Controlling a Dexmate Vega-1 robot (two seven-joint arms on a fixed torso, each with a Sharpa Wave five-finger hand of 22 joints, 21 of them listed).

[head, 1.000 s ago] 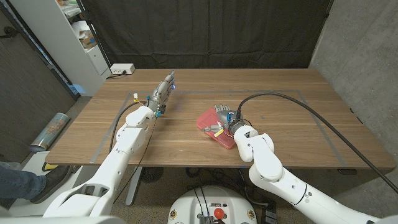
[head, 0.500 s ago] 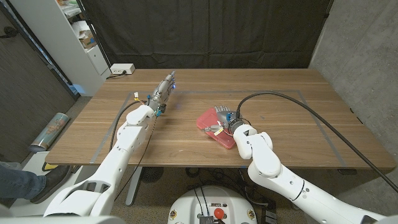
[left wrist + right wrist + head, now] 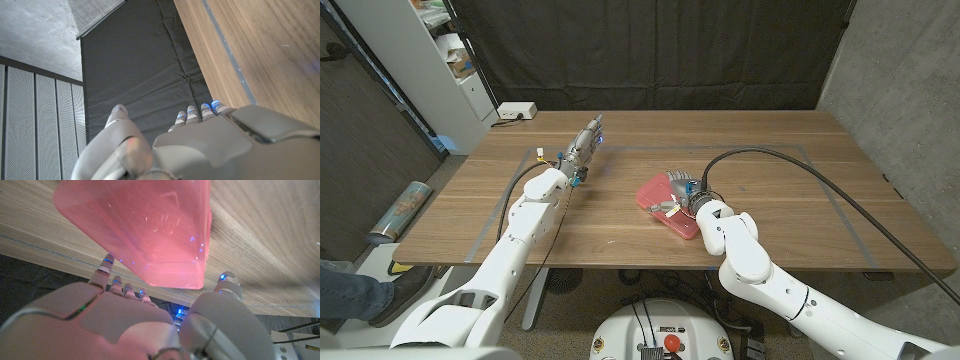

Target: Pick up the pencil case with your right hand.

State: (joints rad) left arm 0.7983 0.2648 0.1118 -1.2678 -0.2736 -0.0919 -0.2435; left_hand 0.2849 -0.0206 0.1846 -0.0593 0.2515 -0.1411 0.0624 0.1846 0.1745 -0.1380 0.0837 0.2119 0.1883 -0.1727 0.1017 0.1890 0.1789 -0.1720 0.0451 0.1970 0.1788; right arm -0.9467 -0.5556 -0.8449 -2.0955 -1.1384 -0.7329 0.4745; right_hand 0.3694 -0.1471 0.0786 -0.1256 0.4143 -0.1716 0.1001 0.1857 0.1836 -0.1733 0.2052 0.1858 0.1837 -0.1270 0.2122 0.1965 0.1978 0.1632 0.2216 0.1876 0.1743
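A translucent pink pencil case lies on the wooden table near the middle, slightly towards the front. My right hand is over its far-right end. In the right wrist view the pencil case lies between the fingers on one side and the thumb on the other. The hand is spread around the case's end, and no grip shows. My left hand is held out over the table's back left with fingers straight, holding nothing; the left hand shows the same in its wrist view.
A white box sits at the table's back-left corner. Grey tape lines mark a rectangle on the tabletop. A black cable arcs over the right half. A shelf and a roll stand off the left side.
My right forearm has edged slightly to the left, with the hand staying at the pencil case. The case and the left arm have not moved.
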